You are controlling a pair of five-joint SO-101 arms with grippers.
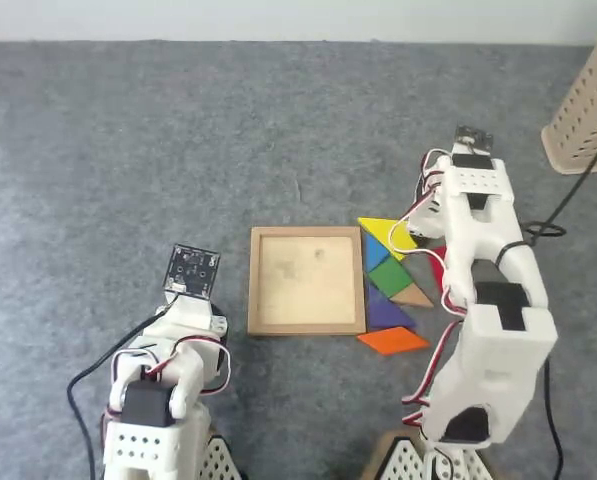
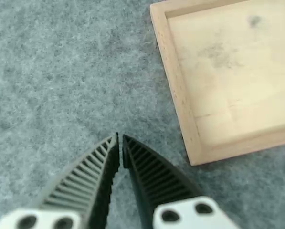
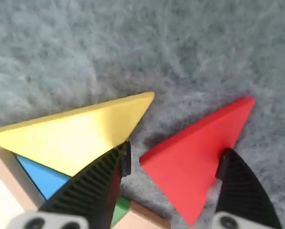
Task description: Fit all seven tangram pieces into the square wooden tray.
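The square wooden tray (image 1: 256,283) lies empty in the middle of the grey carpet. Right of it the pieces lie together: yellow triangle (image 1: 386,233), blue (image 1: 375,252), green (image 1: 388,275), tan (image 1: 413,295), purple (image 1: 386,312) and orange (image 1: 393,340). The red triangle (image 1: 438,268) is partly hidden under the right arm. My right gripper (image 3: 175,160) is open low over the carpet, its fingers astride the red triangle (image 3: 195,152), beside the yellow triangle (image 3: 75,136). My left gripper (image 2: 119,139) is shut and holds nothing, just off the tray's near left corner (image 2: 192,143).
A beige perforated basket (image 1: 588,110) stands at the far right edge. Cables (image 1: 548,228) hang along the right arm. Open grey carpet stretches left of and beyond the tray.
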